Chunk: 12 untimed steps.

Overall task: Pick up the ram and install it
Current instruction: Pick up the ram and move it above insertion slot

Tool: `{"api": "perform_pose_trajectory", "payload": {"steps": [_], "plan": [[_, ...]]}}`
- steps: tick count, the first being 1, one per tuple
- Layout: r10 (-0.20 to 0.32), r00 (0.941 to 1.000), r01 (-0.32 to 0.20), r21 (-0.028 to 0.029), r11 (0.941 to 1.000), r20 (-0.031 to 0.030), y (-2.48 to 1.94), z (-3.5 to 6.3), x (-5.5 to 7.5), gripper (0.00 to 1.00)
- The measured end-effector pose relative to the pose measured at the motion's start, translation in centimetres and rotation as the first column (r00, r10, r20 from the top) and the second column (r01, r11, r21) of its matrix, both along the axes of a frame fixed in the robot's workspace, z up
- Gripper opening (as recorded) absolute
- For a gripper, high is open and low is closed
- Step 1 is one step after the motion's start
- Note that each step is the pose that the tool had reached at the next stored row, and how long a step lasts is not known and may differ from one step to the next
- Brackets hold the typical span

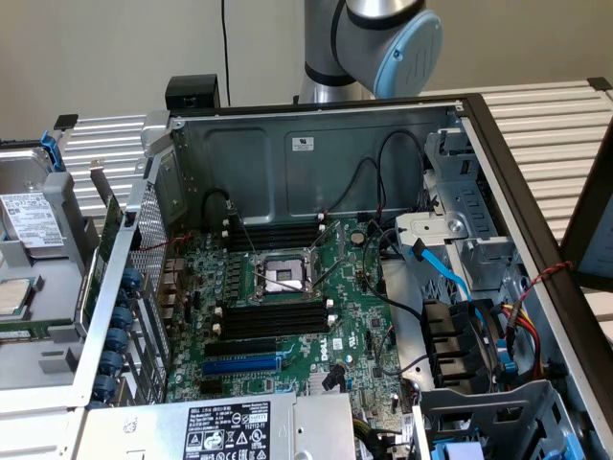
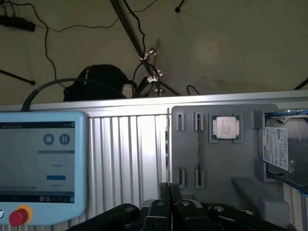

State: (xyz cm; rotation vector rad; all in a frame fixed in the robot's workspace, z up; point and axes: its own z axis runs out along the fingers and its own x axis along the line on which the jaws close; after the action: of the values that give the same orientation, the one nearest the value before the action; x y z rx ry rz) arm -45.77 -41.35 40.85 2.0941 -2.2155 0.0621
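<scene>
**Just outside the case, ram is sitting ungripped in its tray**

Standing on its thin edge between the clips of a grey parts tray (image 2: 240,166), the ram (image 2: 198,149) is lying just beside a loose processor (image 2: 226,127), with a hard drive (image 2: 276,149) sitting further along the same tray. The gripper (image 2: 170,188) is hanging over the near rim of that tray, apart from the stick, its fingers drawn close together and clasping nothing. A teach pendant (image 2: 41,159) with a red stop button (image 2: 18,216) is resting on the ribbed bench close by.

Over in the open computer case (image 1: 249,163), the black memory slots (image 1: 273,321) on either side of the processor socket (image 1: 281,276) are standing empty above the blue slot (image 1: 239,365), while the arm (image 1: 383,38) is looming behind the back wall.

To an onlooker, the risks look plain. The stick is presenting only a narrow edge, so a slightly offset descent could be knocking a fingertip against the tray's clips. Loose cables are also trailing close to the slots and could be snagging a carried board.

As for writing, white lettering on the motherboard (image 1: 354,316) appears to be reading "DELL". The power supply's sticker (image 1: 225,428) and the drive's label are carrying print too fine to read.
</scene>
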Motion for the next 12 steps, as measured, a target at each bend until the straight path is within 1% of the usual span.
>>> {"api": "perform_pose_trajectory", "payload": {"steps": [6,12], "plan": [[0.0,1.0,0.0,-0.0002,1.0,-0.0003,0.01,0.01,0.01,0.12],[0.0,1.0,0.0,-0.0001,1.0,0.0,-0.02,0.0,0.64,0.12]]}}
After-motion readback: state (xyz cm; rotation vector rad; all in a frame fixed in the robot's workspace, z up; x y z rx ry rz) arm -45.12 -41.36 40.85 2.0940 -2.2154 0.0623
